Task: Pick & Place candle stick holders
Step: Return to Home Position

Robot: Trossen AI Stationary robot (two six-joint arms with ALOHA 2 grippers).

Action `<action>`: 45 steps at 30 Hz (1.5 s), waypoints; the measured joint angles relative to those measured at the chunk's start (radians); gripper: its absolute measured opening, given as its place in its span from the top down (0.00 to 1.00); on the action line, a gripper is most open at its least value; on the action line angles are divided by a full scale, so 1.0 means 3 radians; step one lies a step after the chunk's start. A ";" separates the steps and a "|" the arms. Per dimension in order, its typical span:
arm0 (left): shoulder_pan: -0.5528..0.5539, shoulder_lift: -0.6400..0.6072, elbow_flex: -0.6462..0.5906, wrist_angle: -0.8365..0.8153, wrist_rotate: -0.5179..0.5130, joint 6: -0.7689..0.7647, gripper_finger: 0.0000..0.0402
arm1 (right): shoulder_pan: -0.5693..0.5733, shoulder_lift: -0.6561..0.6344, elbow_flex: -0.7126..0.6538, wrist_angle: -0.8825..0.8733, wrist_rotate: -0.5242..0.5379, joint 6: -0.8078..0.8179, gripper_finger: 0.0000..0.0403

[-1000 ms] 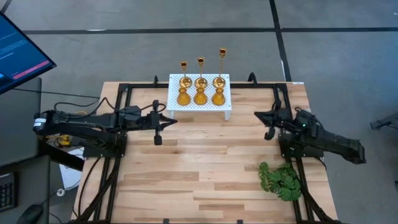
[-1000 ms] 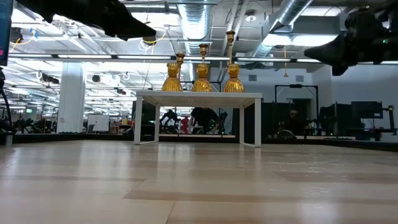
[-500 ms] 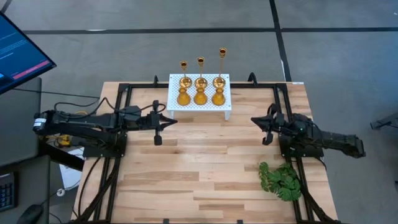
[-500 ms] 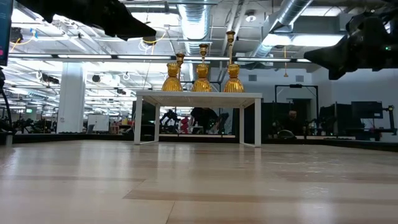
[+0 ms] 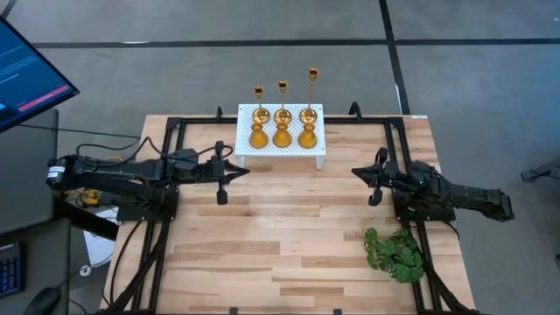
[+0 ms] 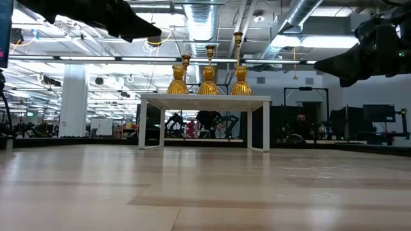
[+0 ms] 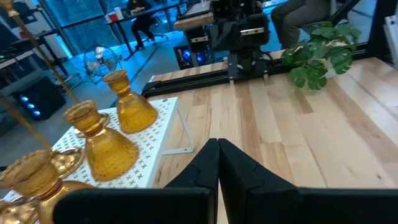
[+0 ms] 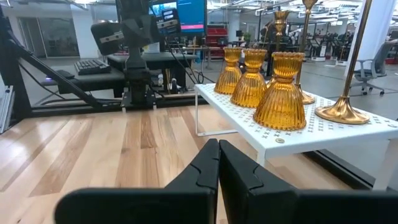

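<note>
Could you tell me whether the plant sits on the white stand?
No, the plant lies on the table near the right arm, off the white stand.

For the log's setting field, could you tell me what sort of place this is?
Likely an open-plan robotics lab: exposed ceiling ducts overhead, a monitor beside the wooden table, and an office chair beyond it.

Table [image 5: 289, 219] middle open; stand [image 5: 280, 153] blocks rear, plant [image 5: 395, 255] right corner.
</note>
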 joint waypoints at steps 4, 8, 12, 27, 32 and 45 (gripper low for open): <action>-0.0001 0.0000 0.0000 0.0008 0.0090 -0.0002 0.99 | 0.0000 0.0000 0.0000 -0.0005 -0.0001 0.0000 1.00; 0.0000 0.0000 0.0000 0.0035 0.0088 -0.0002 0.99 | 0.0000 0.0000 0.0000 -0.0007 -0.0001 0.0000 1.00; -0.0001 0.0001 0.0000 0.0032 0.0090 -0.0217 0.99 | 0.0000 0.0000 0.0001 -0.0009 -0.0001 0.0000 1.00; 0.0000 0.0001 0.0000 0.0045 0.0089 -0.0701 0.99 | 0.0000 0.0000 0.0001 -0.0015 -0.0002 0.0000 1.00; -0.0001 -0.0006 0.0000 0.0053 0.0088 -0.0718 0.99 | 0.0000 0.0000 0.0001 -0.0016 -0.0001 0.0000 1.00; -0.0001 -0.0965 0.0003 -0.0620 -0.0708 -0.0836 0.99 | 0.0000 0.0001 0.0001 -0.0016 -0.0001 0.0000 1.00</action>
